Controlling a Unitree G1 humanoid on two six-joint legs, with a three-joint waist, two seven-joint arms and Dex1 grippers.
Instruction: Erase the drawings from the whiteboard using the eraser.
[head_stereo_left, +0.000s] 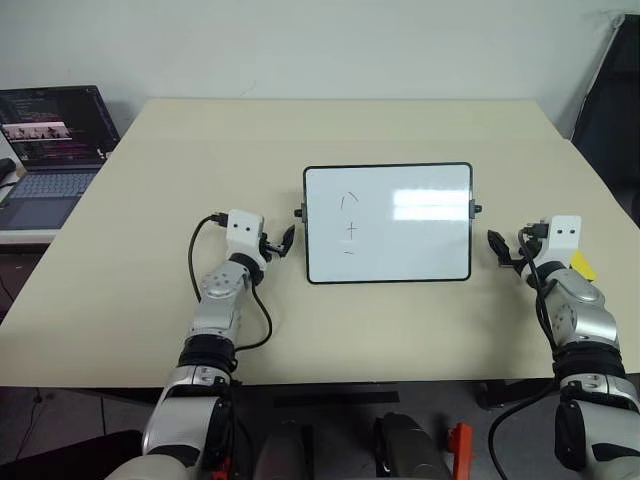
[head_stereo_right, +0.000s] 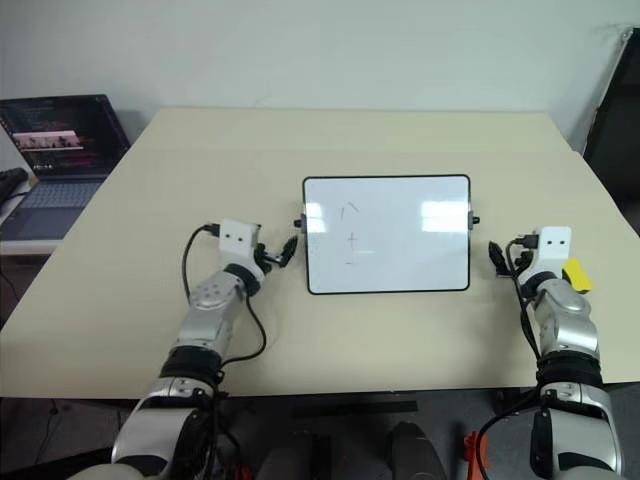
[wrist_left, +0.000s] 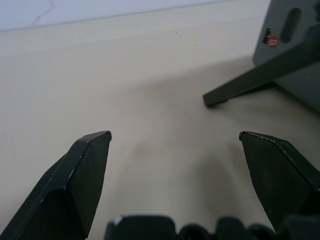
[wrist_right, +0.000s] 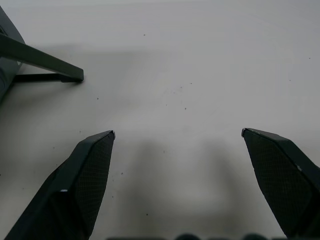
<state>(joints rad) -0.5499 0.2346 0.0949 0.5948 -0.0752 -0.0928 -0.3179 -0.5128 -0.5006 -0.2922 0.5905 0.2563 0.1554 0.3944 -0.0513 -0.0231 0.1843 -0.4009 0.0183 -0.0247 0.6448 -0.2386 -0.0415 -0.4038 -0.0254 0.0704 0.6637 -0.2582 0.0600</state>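
While both of our arms reach forward over the beige table (head_stereo_left: 150, 330), the whiteboard (head_stereo_left: 400, 250) stands at the centre of the head-camera frame, propped up on dark feet, its thin black frame and small side knobs plain to see. On the left part of its glossy white face we find the drawings (head_stereo_left: 349, 226): a faint curve at the top, a small cross under it and a short dash below that, stacked in a column. A bright glare patch lies on the board's upper right.

We see our left gripper (head_stereo_left: 281, 242) at centre left of the frame, just beside the board's left edge, near its knob but apart from it. Through the left wrist camera its two black fingers (wrist_left: 82, 175) stand wide apart with bare tabletop between them and nothing held; one of the board's dark feet shows just ahead.

Our right gripper (head_stereo_left: 508, 251) sits at the right of the frame, near the board's right edge. Its fingers (wrist_right: 85, 175) are likewise spread wide over the bare table, empty.

We spot the eraser (head_stereo_left: 583, 265), a small yellow block, lying on the table at the far right, partly hidden behind our right wrist.

A laptop (head_stereo_left: 50, 150) sits open at the upper left, off the table's edge.
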